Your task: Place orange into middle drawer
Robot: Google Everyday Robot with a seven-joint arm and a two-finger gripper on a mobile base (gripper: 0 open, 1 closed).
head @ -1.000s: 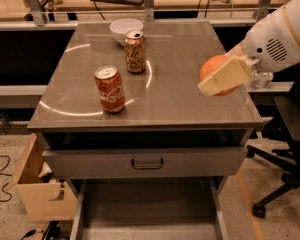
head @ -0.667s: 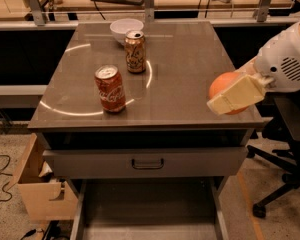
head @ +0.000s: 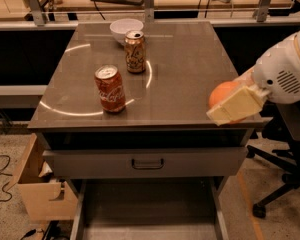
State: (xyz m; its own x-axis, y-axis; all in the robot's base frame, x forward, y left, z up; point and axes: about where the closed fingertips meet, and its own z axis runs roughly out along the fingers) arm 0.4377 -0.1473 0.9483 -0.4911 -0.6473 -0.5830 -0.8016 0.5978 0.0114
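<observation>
Orange-skinned and smooth, the orange sits gripped in my jaws, which are clenched on it at the end of my white arm. One cream-coloured finger lies across its near side and hides its lower part, while the other finger is behind the fruit and out of sight. My jaws hang at the right front corner of the bench, right over its front edge, and I cannot tell whether the fruit clears the top or brushes it. Below my jaws and to their left, under the bench top, is a shut grey drawer front with a dark loop handle. Lower again, down and to the left of my jaws, the middle drawer stands pulled out, its flat grey floor showing between low side walls; the orange is well apart from it, up at bench height. Left of my jaws on the bench stands a red cola can, upright, and beyond it, further back, an orange-brown soda can, also upright, the two near each other but apart. Just behind that can is a white bowl. Far to the left of my jaws and low down, a cardboard box sits against the cabinet's side. Below my jaws to the right is the dark base of a wheeled chair.
</observation>
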